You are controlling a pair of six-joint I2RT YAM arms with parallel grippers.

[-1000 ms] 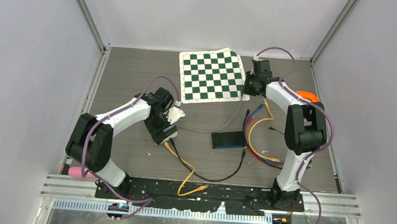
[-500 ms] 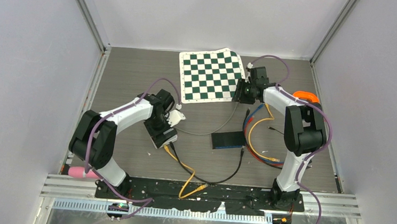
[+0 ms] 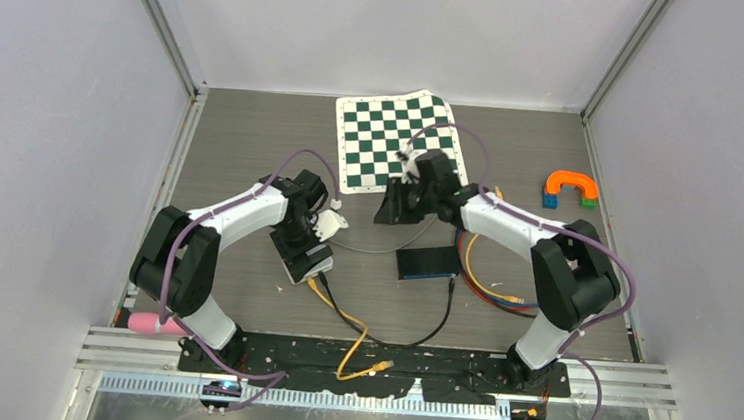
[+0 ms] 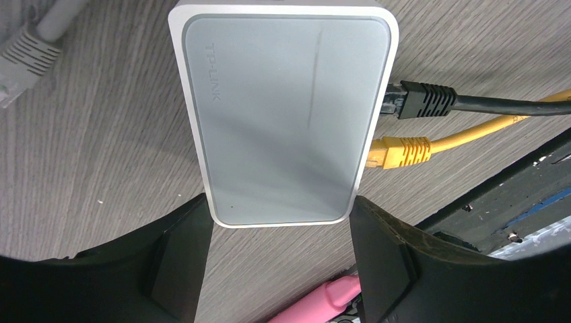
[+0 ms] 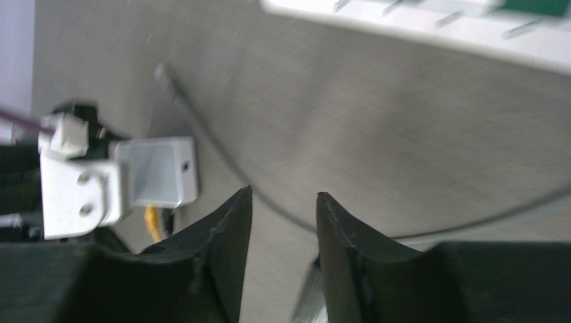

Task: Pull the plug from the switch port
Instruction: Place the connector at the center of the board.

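At the far left, a pink object lies by the left arm's base. The left gripper is clamped on the white switch, 1 finger against each long side of its near end. The switch lies flat on the grey table, left of centre. A grey plug lies loose on the table just beside the switch, in no port. On the switch's other side, 2 plugs sit in neighbouring ports: the black plug and the yellow plug, whose cables trail toward the near edge. Further right, a green-and-white checkered mat lies at the back. The right gripper hangs at the mat's near edge, pointed toward the switch, its fingers narrowly apart with nothing between them. A flat black box lies near it, and an orange horseshoe piece sits far right.
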